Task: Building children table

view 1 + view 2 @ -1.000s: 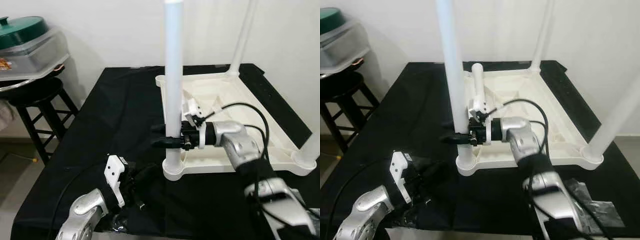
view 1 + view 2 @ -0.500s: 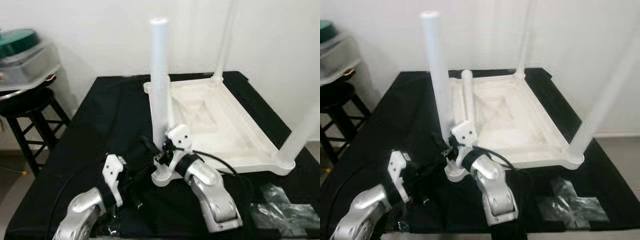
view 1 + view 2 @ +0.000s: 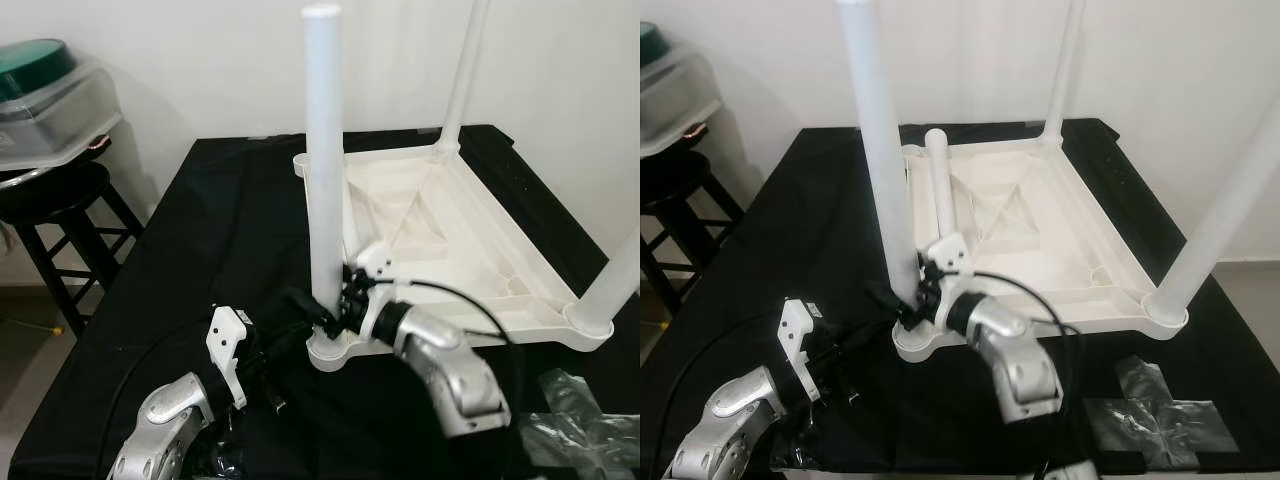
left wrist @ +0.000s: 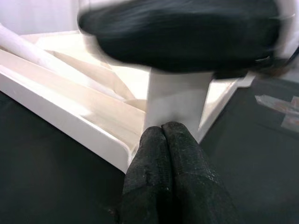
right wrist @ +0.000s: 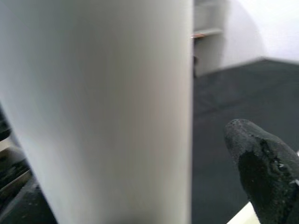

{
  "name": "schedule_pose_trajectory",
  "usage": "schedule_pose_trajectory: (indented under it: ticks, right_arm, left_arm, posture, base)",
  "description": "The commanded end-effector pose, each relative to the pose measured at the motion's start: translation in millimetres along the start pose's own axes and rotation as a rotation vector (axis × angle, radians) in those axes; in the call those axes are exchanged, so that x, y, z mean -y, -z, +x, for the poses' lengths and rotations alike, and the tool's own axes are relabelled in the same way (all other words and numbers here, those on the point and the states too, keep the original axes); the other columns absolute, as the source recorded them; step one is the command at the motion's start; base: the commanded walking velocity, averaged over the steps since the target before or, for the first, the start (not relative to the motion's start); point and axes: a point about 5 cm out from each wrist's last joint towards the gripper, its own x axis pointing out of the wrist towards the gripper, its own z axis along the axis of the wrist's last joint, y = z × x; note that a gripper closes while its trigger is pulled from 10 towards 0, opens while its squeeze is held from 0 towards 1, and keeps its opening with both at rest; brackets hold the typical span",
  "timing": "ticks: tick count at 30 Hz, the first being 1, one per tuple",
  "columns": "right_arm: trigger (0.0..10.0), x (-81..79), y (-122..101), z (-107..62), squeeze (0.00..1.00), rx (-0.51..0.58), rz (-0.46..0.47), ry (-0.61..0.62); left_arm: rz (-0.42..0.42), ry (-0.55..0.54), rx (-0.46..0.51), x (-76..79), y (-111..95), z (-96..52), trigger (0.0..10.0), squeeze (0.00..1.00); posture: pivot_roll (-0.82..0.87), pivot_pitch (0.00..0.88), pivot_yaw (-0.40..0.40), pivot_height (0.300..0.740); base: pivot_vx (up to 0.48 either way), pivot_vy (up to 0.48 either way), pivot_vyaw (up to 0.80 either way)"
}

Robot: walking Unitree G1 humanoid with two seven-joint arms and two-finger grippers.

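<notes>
The white plastic tabletop [image 3: 520, 285] lies upside down on a black-covered table. One white leg [image 3: 322, 150] stands upright in its near left corner socket. My right gripper [image 3: 318, 312] sits low at that leg's base, open, with the leg between its fingers; in the right wrist view a strip of cloth shows between the leg [image 5: 98, 107] and one fingertip [image 5: 261, 158]. My left gripper [image 4: 163, 135] is shut on nothing and points at the same corner from just in front. Two more legs [image 3: 462, 75] [image 3: 618, 280] stand at the right corners. Another leg [image 3: 940, 190] rests inside the tabletop.
A black stool [image 3: 60, 200] carrying a clear container with a green lid [image 3: 50, 80] stands off the table's left side. Crumpled clear plastic wrap [image 3: 585, 420] lies at the near right. A white wall closes the far side.
My right gripper has turned about the near left leg, staying low on it. The head view has shifted. The left gripper has barely moved.
</notes>
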Motion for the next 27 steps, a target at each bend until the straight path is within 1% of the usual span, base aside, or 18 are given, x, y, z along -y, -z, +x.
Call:
schedule_pose_trajectory:
  ticks: [1, 2, 3, 5, 7, 8, 10, 12, 13, 16, 17, 18, 19, 24, 27]
  right_arm:
    - [10.0, 0.4, -5, 0.5, 0.69, -0.008, -0.034, -0.143]
    - [10.0, 3.2, -7, -0.9, 0.02, -0.020, -0.053, -0.194]
    - [10.0, 3.2, -7, -0.9, 0.02, -0.020, -0.053, -0.194]
    - [10.0, 12.1, -11, -0.6, 0.00, -0.058, -0.085, -0.301]
    - [10.0, 16.7, -14, -0.4, 0.00, -0.075, -0.096, -0.360]
    - [10.0, 16.7, -14, -0.4, 0.00, -0.075, -0.096, -0.360]
    - [10.0, 25.2, -20, 5.3, 0.00, -0.079, -0.088, -0.393]
    - [10.0, 25.2, -20, 5.3, 0.00, -0.079, -0.088, -0.393]
    - [6.2, 31.3, -25, 9.4, 0.00, -0.092, -0.078, -0.434]
    - [6.2, 32.7, -26, 10.1, 0.00, -0.100, -0.075, -0.454]
    - [1.3, 34.2, -27, 10.5, 0.00, -0.111, -0.076, -0.474]
    - [1.3, 34.2, -27, 10.5, 0.00, -0.111, -0.076, -0.474]
    - [0.0, 36.8, -29, 10.9, 0.00, -0.131, -0.075, -0.506]
    - [0.0, 42.7, -32, 9.7, 0.00, -0.165, -0.077, -0.542]
    - [0.0, 46.2, -30, 6.0, 0.00, -0.178, -0.073, -0.534]
  left_arm:
    - [0.004, -0.006, -0.018, -0.4, 4, -2.4, 10.0, 0.00]
    - [0.004, -0.006, -0.017, -0.2, 4, -2.2, 10.0, 0.00]
    - [0.004, -0.006, -0.017, -0.2, 4, -2.2, 10.0, 0.00]
    - [0.006, -0.009, -0.016, 0.7, 4, -2.4, 10.0, 0.00]
    - [0.007, -0.011, -0.015, 1.2, 3, -2.6, 10.0, 0.00]
    - [0.007, -0.011, -0.015, 1.2, 3, -2.6, 10.0, 0.00]
    - [0.007, -0.011, -0.016, 1.6, 3, -3.4, 10.0, 0.00]
    - [0.007, -0.011, -0.016, 1.6, 3, -3.4, 10.0, 0.00]
    - [0.008, -0.011, -0.020, 2.1, 3, -4.4, 10.0, 0.00]
    - [0.008, -0.010, -0.021, 2.3, 3, -4.8, 10.0, 0.00]
    - [0.008, -0.010, -0.023, 2.2, 3, -5.3, 10.0, 0.00]
    - [0.008, -0.010, -0.023, 2.2, 3, -5.3, 10.0, 0.00]
    - [0.008, -0.009, -0.025, 2.0, 3, -5.9, 10.0, 0.00]
    - [0.008, -0.008, -0.028, 1.8, 4, -6.5, 10.0, 0.00]
    - [0.007, -0.008, -0.029, 1.4, 4, -7.0, 10.0, 0.00]
  posture:
    - [-0.01, 0.072, 0.051, 0.740]
    - [-0.01, 0.072, 0.051, 0.740]
    - [-0.01, 0.072, 0.051, 0.740]
    - [0.01, 0.076, 0.045, 0.740]
    - [0.01, 0.076, 0.045, 0.740]
    - [0.01, 0.076, 0.045, 0.740]
    - [0.02, 0.079, 0.048, 0.740]
    - [0.02, 0.079, 0.048, 0.740]
    - [0.04, 0.084, 0.052, 0.740]
    - [0.04, 0.084, 0.052, 0.740]
    - [0.04, 0.086, 0.054, 0.740]
    - [0.04, 0.086, 0.054, 0.740]
    - [0.04, 0.087, 0.058, 0.740]
    - [0.03, 0.093, 0.059, 0.740]
    - [0.02, 0.100, 0.067, 0.740]
  base:
    - [0.000, 0.000, 0.00]
    - [0.000, 0.000, 0.00]
    - [0.000, 0.000, 0.00]
    - [0.000, 0.000, 0.00]
    - [0.000, 0.000, 0.00]
    - [0.000, 0.000, 0.00]
    - [0.000, 0.000, 0.00]
    - [0.000, 0.000, 0.00]
    - [0.000, 0.000, 0.00]
    - [0.000, 0.000, 0.00]
    - [0.000, 0.000, 0.00]
    - [0.000, 0.000, 0.00]
    - [0.000, 0.000, 0.00]
    - [0.000, 0.000, 0.00]
    - [0.000, 0.000, 0.00]
